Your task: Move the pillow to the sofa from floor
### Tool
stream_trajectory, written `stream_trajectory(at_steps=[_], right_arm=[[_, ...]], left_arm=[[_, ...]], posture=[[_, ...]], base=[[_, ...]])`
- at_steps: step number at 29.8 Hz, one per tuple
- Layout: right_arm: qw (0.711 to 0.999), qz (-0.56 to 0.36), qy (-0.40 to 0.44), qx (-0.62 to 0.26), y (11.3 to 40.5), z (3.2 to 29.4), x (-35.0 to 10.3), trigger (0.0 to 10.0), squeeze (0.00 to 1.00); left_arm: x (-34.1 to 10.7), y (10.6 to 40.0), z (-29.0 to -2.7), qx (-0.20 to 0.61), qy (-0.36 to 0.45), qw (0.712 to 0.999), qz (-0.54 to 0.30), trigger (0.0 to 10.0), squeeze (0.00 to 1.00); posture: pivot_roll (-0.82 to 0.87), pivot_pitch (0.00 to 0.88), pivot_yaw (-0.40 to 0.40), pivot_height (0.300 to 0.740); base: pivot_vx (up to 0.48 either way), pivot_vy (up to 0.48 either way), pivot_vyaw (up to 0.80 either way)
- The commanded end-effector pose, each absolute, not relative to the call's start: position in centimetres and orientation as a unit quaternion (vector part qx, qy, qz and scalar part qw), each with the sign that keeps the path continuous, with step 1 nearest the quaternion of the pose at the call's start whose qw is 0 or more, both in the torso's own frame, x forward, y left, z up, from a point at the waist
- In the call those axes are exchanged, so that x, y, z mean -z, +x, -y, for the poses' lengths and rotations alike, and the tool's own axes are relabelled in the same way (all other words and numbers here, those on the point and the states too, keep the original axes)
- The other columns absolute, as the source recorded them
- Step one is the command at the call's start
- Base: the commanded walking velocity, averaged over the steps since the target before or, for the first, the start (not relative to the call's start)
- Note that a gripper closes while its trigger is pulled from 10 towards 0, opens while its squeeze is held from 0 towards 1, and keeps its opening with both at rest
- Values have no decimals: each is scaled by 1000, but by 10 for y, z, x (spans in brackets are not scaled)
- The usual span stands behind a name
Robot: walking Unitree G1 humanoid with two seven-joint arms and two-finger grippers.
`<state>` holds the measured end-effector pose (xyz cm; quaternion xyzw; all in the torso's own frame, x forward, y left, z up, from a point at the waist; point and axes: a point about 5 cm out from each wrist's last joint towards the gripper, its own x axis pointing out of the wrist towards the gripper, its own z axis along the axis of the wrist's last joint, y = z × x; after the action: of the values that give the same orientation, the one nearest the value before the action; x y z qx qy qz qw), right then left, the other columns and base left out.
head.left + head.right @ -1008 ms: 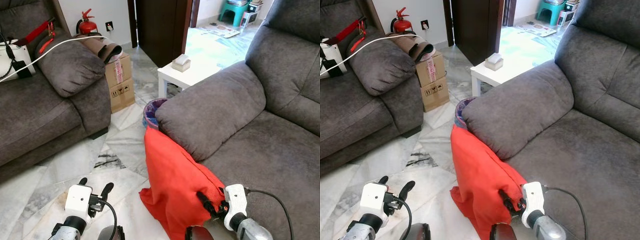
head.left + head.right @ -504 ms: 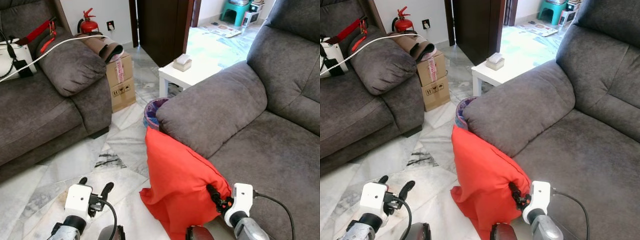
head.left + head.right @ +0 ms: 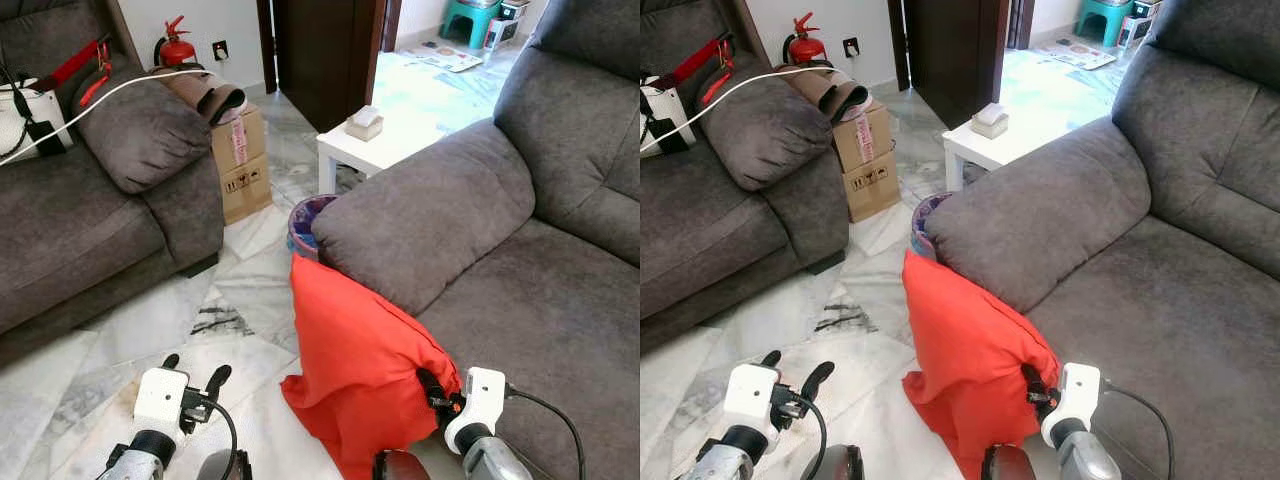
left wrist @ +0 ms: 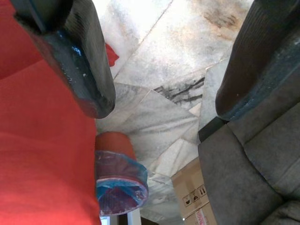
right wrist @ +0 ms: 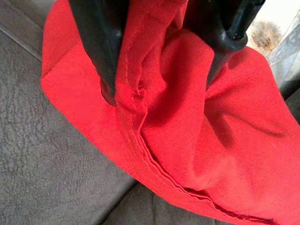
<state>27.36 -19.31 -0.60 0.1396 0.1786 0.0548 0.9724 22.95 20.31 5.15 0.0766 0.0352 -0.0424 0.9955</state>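
Grip check: right gripper is clamped on the pillow, both black fingers pinching a fold of red cloth along the seam; over the last second that gripper has turned and shifted slightly sideways at the pillow's right corner, next to the seat, and the pillow now stands fuller and more upright than a second ago, when it sagged lower; my read: hold is set and the lift is starting, not done; pillow's bottom is on or just above the floor, I cannot tell which, its right side leaning on the sofa front, its top touching the armrest; so the thing sits inside the right jaws by one corner only, most of its bulk hanging left of and beyond them; left gripper hovers over the floor, left of the pillow and apart from it, fingers spread wide and empty, unchanged over the second; in the left wrist view the pillow lies just beside one finger, not between them; further out, a bin stands behind the pillow against the armrest; beyond it a white table, a carton, second sofa at left with a cable across it, extinguisher by the wall.
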Motion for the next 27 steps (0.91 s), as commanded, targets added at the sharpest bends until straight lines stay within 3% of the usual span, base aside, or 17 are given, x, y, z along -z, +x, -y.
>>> stream_trajectory(at_steps=[1, 9, 27], right_arm=[[971, -185, 144, -48, 269, 193, 11, 0, 0], [968, -169, 178, -48, 265, 192, 11, 0, 0], [973, -143, 168, -72, 260, 180, 11, 0, 0]], left_arm=[[-47, 229, -205, 48, 82, 994, -50, 10000, 0], [-48, 235, -201, 55, 80, 994, -46, 10000, 0], [-48, 237, -202, 58, 76, 994, -45, 10000, 0]], posture=[[24, 108, 37, 598], [14, 91, 34, 598], [2, 89, 38, 598]], base=[[0, 0, 0], [0, 0, 0], [0, 0, 0]])
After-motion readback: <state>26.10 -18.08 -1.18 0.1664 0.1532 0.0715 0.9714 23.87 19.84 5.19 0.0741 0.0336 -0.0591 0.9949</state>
